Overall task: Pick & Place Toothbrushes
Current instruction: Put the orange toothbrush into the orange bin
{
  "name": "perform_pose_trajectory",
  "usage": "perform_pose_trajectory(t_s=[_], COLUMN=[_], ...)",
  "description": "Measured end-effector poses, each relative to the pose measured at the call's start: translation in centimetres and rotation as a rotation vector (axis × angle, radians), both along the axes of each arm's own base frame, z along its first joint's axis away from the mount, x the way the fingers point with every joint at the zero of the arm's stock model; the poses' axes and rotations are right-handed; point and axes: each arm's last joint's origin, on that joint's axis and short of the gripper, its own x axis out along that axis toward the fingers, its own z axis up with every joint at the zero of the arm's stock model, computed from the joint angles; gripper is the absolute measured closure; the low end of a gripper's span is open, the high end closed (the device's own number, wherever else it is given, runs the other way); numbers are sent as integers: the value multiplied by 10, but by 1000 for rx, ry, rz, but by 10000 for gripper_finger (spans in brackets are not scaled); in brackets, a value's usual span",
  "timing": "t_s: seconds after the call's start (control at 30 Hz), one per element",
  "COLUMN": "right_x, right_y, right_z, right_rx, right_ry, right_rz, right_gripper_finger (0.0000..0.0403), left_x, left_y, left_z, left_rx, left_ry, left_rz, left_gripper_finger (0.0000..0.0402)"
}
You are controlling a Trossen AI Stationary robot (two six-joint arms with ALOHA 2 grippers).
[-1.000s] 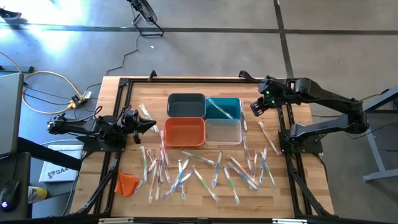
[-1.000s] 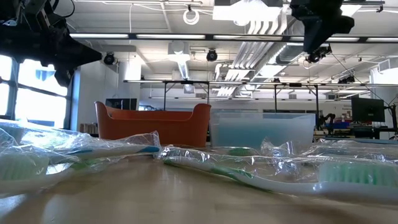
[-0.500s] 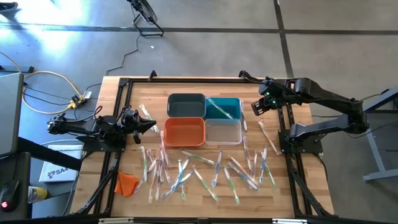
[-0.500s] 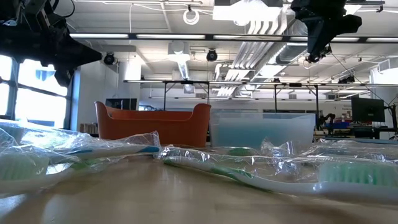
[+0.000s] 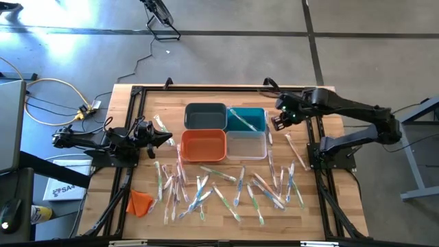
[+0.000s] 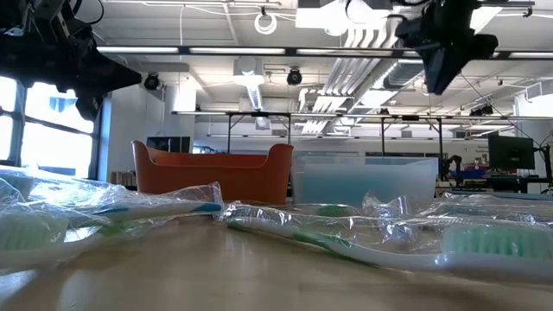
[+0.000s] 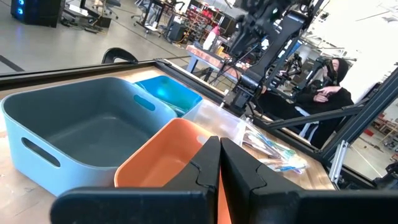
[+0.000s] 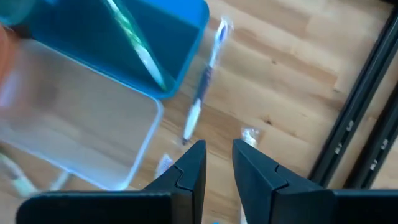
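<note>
Two arms: left gripper (image 5: 167, 139) waits at 9 o'clock, fingers closed, empty
Right gripper (image 5: 276, 122): hovers just 3 o'clock of teal bin (image 5: 257, 112), fingers slightly parted, holding nothing
Toothbrushes (image 5: 226, 186): most scattered at 6 o'clock; one inside teal bin
Likely aim: toothbrush (image 8: 202, 99) lying beside the bin

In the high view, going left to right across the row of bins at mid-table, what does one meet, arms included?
Left hand → orange bin → clear bin → blue-handled toothbrush beside the bins → right hand.
</note>
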Motion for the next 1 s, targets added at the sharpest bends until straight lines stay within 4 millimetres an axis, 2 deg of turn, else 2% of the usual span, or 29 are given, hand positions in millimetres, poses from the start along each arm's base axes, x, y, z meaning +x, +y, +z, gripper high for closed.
perform_pose_trajectory(t_s=[0.27,0.47,0.57,0.8,1.0], right_x=[2,0,-3,-12,-14], right_y=[0,2,3,5,4], right_z=[-40,-73,-87,-105,-113], right_rx=[56,129,151,126,93], right_ry=[130,138,140,200,205], right_rz=[-9,-6,-57,-142,-156], right_gripper_finger=[332,332,332,321,269], left_x=[0,0,0,0,0], left_y=[0,0,0,0,0], left_z=[0,-2,-2,-2,-2], left_rx=[1,3,3,2,1], left_ry=[1,16,16,16,16], left_rz=[0,0,0,0,0], left_gripper_finger=[392,392,392,392,392])
